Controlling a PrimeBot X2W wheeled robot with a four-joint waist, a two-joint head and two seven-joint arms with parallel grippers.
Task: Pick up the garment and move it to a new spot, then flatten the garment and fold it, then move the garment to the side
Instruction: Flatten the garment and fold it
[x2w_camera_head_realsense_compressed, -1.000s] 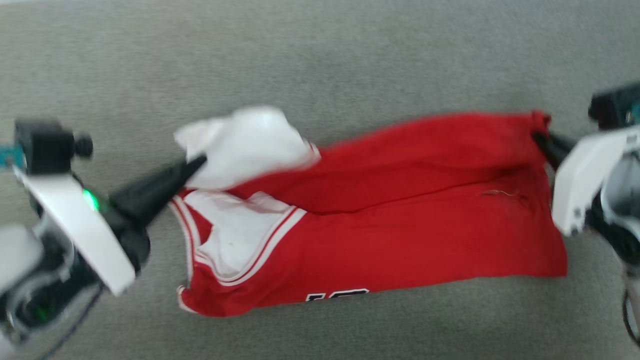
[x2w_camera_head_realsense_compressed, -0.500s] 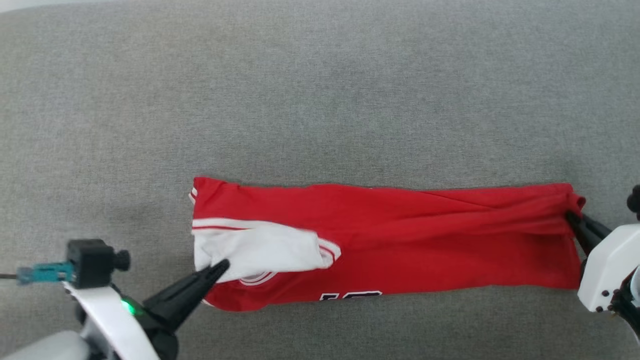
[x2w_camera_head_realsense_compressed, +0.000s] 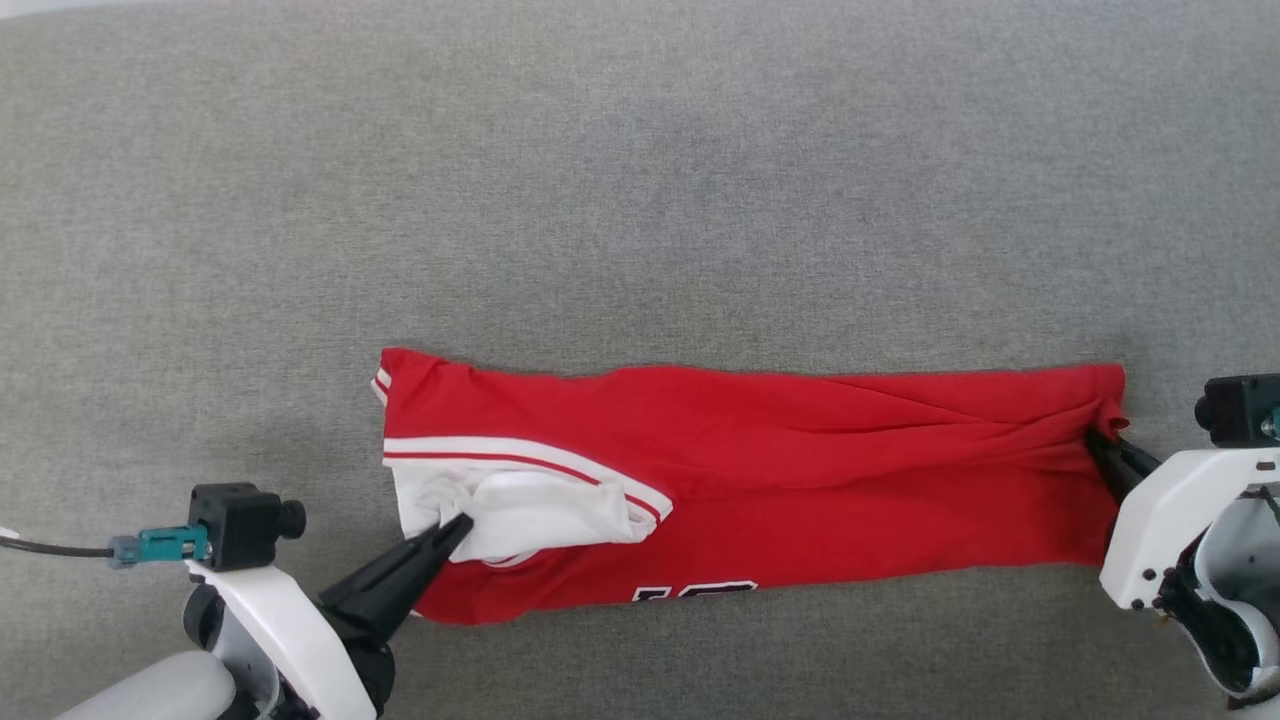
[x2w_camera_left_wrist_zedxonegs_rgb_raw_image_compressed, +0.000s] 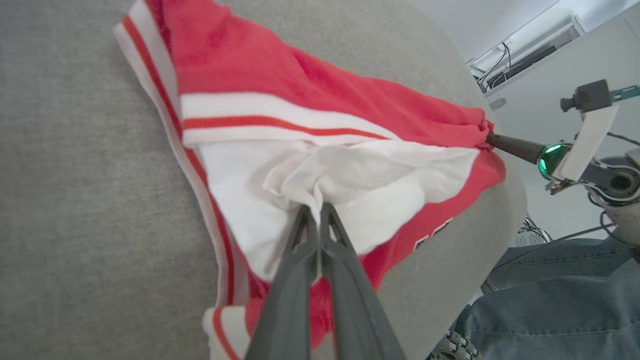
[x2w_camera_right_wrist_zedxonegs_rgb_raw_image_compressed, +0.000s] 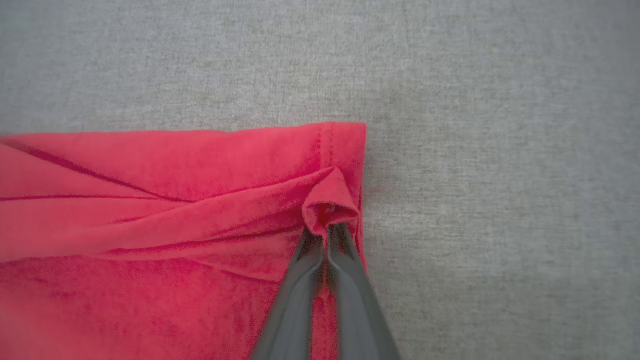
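The left gripper (x2w_camera_head_realsense_compressed: 455, 525) has its two dark fingers pressed together, with a bunched fold of the white sleeve (x2w_camera_head_realsense_compressed: 520, 505) pinched between the tips. In the left wrist view the left gripper (x2w_camera_left_wrist_zedxonegs_rgb_raw_image_compressed: 314, 210) meets at a gathered knot of white cloth, and the sleeve (x2w_camera_left_wrist_zedxonegs_rgb_raw_image_compressed: 350, 175) puckers outward from that grip. The right gripper (x2w_camera_head_realsense_compressed: 1098, 440) is closed as well, its tips nipping a small rolled fold of red fabric at the hem end. The right wrist view shows the right gripper (x2w_camera_right_wrist_zedxonegs_rgb_raw_image_compressed: 327, 230) with no gap at the tips and the red curl sitting just above them.

Between the two grips the garment (x2w_camera_head_realsense_compressed: 800, 470) lies as a long red band across the near part of the grey fabric surface (x2w_camera_head_realsense_compressed: 640, 200), its sleeve end toward the robot's left and its hem toward the right. Diagonal creases run through the red cloth near the hem (x2w_camera_right_wrist_zedxonegs_rgb_raw_image_compressed: 150, 200). A white-and-red striped trim band (x2w_camera_head_realsense_compressed: 500, 455) crosses just above the sleeve, and part of the dark-outlined white lettering (x2w_camera_head_realsense_compressed: 695, 590) peeks out along the near edge.

Each wrist carries a small black camera, the left one (x2w_camera_head_realsense_compressed: 240, 510) with a teal connector (x2w_camera_head_realsense_compressed: 165, 545) and a dark cable beside it. From the left wrist, the right gripper (x2w_camera_left_wrist_zedxonegs_rgb_raw_image_compressed: 492, 140) is at the garment's far end with a green light (x2w_camera_left_wrist_zedxonegs_rgb_raw_image_compressed: 550, 157) behind its fingers. A stretch of blue denim (x2w_camera_left_wrist_zedxonegs_rgb_raw_image_compressed: 550, 300) lies beyond the surface's edge there.
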